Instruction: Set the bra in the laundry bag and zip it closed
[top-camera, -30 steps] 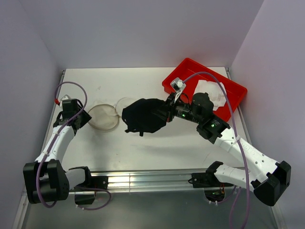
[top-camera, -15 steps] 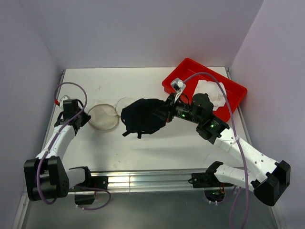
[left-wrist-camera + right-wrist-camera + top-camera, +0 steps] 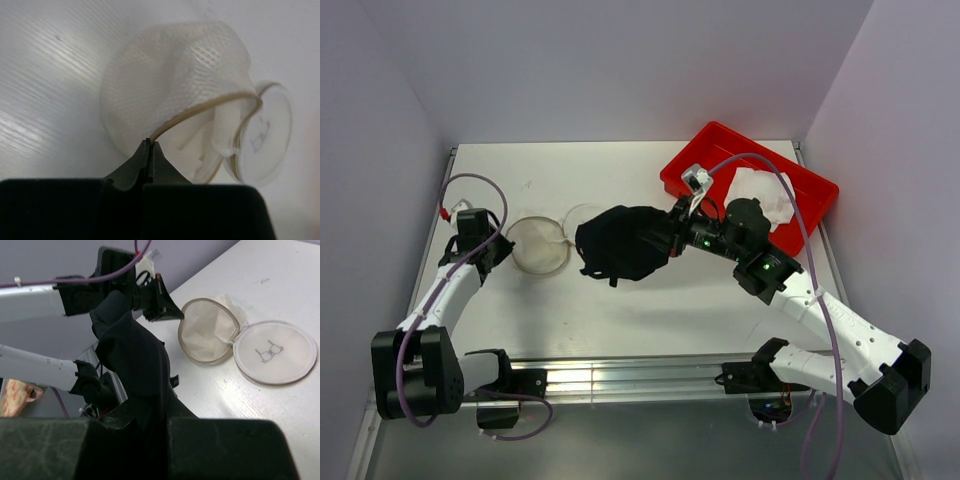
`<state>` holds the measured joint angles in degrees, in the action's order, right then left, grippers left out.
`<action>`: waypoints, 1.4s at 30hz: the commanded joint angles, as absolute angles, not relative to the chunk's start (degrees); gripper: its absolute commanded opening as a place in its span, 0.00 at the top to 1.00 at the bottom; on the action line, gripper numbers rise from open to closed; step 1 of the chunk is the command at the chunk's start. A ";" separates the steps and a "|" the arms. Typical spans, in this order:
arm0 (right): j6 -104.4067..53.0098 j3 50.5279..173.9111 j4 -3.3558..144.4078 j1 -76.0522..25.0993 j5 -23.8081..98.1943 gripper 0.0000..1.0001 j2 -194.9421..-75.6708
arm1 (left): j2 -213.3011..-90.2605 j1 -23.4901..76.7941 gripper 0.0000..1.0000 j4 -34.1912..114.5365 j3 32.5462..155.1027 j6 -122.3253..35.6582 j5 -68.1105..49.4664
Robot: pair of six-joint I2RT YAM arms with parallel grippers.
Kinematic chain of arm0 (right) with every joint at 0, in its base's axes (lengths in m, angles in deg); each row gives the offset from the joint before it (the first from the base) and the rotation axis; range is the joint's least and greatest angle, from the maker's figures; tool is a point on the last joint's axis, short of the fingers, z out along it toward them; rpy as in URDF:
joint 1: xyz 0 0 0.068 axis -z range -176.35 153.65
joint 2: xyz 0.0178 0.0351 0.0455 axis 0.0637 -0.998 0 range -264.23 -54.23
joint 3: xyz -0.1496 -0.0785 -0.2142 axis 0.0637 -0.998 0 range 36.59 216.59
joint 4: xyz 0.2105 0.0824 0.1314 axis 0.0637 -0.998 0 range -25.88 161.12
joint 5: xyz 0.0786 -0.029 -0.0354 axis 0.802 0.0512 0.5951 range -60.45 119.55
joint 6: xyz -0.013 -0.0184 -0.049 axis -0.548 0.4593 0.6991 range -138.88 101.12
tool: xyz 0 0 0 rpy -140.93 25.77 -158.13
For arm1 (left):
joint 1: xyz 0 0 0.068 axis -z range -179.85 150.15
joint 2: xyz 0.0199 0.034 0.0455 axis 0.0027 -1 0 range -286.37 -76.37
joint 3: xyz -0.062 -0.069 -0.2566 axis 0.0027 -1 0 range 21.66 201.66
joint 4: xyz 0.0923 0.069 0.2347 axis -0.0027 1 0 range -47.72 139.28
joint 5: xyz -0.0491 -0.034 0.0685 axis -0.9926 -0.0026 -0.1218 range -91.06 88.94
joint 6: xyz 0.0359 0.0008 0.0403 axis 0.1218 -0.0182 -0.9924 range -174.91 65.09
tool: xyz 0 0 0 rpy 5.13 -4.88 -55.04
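The laundry bag [image 3: 538, 245] lies on the table left of centre, its mouth open and its round flat lid [image 3: 582, 215] folded out beside it. My left gripper [image 3: 500, 243] is shut on the bag's tan rim [image 3: 200, 107], the fingertips pinching it at the near edge [image 3: 150, 144]. My right gripper [image 3: 672, 238] is shut on a large black cloth [image 3: 623, 243] and holds it above the table just right of the bag. In the right wrist view the cloth [image 3: 135, 355] hangs to the left of the bag [image 3: 207, 330]. White soft fabric, seemingly the bra [image 3: 760, 195], lies in the red tray.
The red plastic tray [image 3: 692, 165] stands at the back right, tilted against the right wall. Grey walls close in the table on three sides. A metal rail [image 3: 620, 375] runs along the near edge between the arm bases.
The black cloth has swayed slightly left and back in my right gripper. My left gripper has shifted a little to the right, closing on the bag's rim.
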<state>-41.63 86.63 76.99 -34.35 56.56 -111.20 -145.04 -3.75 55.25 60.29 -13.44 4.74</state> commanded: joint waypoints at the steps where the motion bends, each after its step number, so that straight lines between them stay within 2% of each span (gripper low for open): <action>1: -43.31 85.90 82.45 -34.14 54.69 1.00 -109.25 | -141.25 -0.03 1.00 51.42 58.49 -12.47 -0.51; 6: -46.74 85.45 90.70 -34.14 53.37 1.00 -111.34 | -135.36 6.21 1.00 45.54 54.97 -8.78 -10.19; 11: -49.90 85.63 100.90 -34.14 52.15 1.00 -116.71 | -131.93 6.30 1.00 42.80 51.89 -6.14 -16.52; 21: -56.85 88.96 117.16 -35.11 45.64 1.00 -136.81 | -123.05 5.25 1.00 37.97 45.40 -5.08 -18.46; 27: -59.40 90.46 125.07 -36.60 43.35 1.00 -146.84 | -121.81 2.53 1.00 37.53 44.51 -5.60 -21.18; 42: -56.16 94.85 115.44 -42.49 50.56 1.00 -160.48 | -124.81 0.68 1.00 29.27 47.58 -3.41 -28.83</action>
<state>-57.76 91.15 117.08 -41.95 49.06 -158.78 -125.61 0.97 34.33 44.44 -4.11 -24.94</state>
